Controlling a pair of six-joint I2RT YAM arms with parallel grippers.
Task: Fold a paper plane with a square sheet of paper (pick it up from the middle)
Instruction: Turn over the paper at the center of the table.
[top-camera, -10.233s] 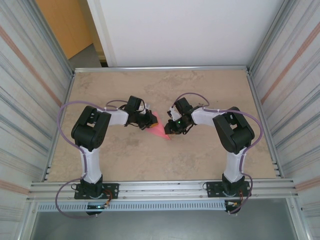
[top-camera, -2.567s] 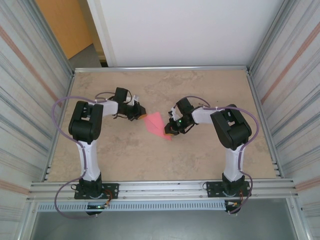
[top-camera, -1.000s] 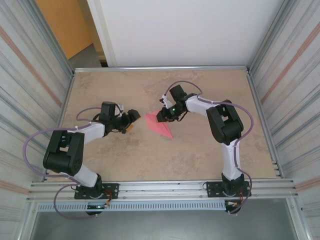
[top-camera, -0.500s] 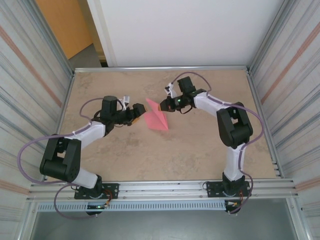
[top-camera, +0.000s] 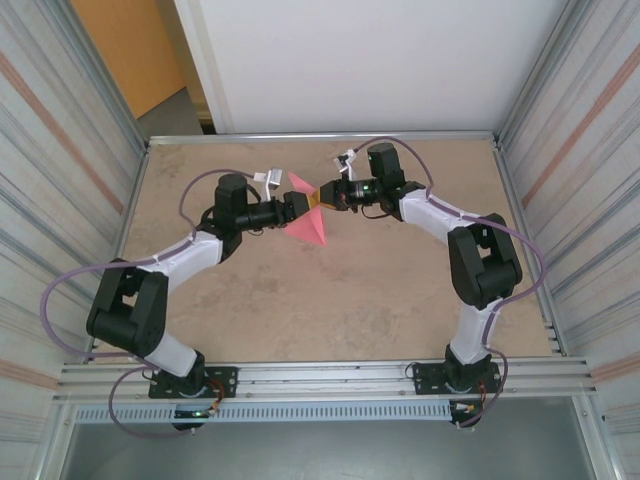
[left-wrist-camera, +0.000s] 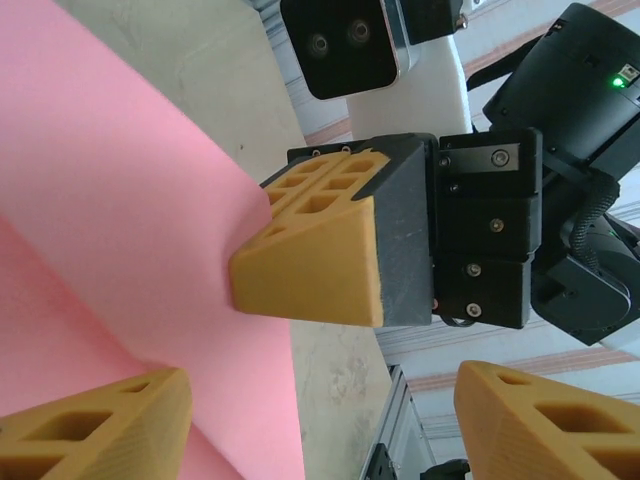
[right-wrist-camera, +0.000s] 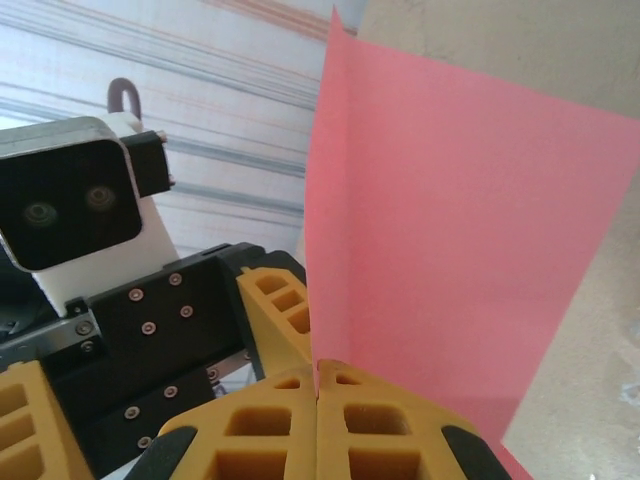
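Note:
The pink square sheet of paper (top-camera: 308, 222), folded into a pointed shape like a paper plane, hangs in the air over the far middle of the table. My right gripper (top-camera: 317, 197) is shut on its upper edge. In the right wrist view the paper (right-wrist-camera: 440, 220) rises from between that gripper's closed fingertips (right-wrist-camera: 317, 400). My left gripper (top-camera: 297, 205) faces it from the left and stands open. In the left wrist view the paper (left-wrist-camera: 120, 200) crosses in front of one finger of the left gripper (left-wrist-camera: 320, 425), its edge lying in the gap between the jaws, untouched.
The beige table (top-camera: 400, 300) is boxed in by corrugated metal walls left and right and a white panel at the back. An aluminium rail (top-camera: 320, 378) carrying both arm bases runs along the near edge. The two grippers sit almost nose to nose.
The right gripper shut on the paper, lifted it off the table and carried it toward the back. The left gripper followed up to the paper and opened its jaws wide.

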